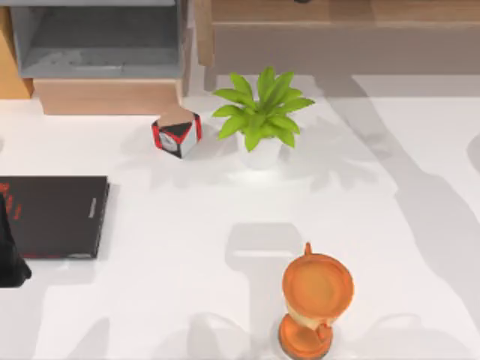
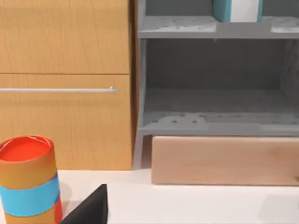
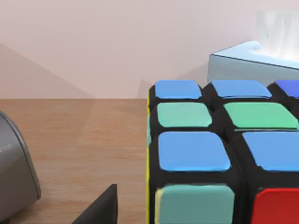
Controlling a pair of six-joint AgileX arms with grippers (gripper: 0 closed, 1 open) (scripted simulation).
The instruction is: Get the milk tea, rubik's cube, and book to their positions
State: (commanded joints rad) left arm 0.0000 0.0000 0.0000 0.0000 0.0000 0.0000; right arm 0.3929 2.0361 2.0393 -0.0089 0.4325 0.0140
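The milk tea (image 2: 29, 182), an orange cup with a blue band and a red top, stands on the white table before a wooden cabinet, close to my left gripper (image 2: 91, 210). The light-blue book (image 2: 236, 10) stands upright on the upper level of the grey shelf (image 2: 215, 123). The rubik's cube (image 3: 219, 154) rests on a wooden surface right in front of my right gripper (image 3: 98, 210), showing blue, green and red stickers. My left arm (image 1: 9, 259) sits at the table's far left edge.
A black slab with red marks (image 1: 52, 216) lies at the left. A small red, black and white box (image 1: 177, 135), a potted plant (image 1: 261, 116) and an orange trophy cup stand on the table. A pale blue tissue box (image 3: 247, 60) and a grey object (image 3: 14, 172) flank the cube.
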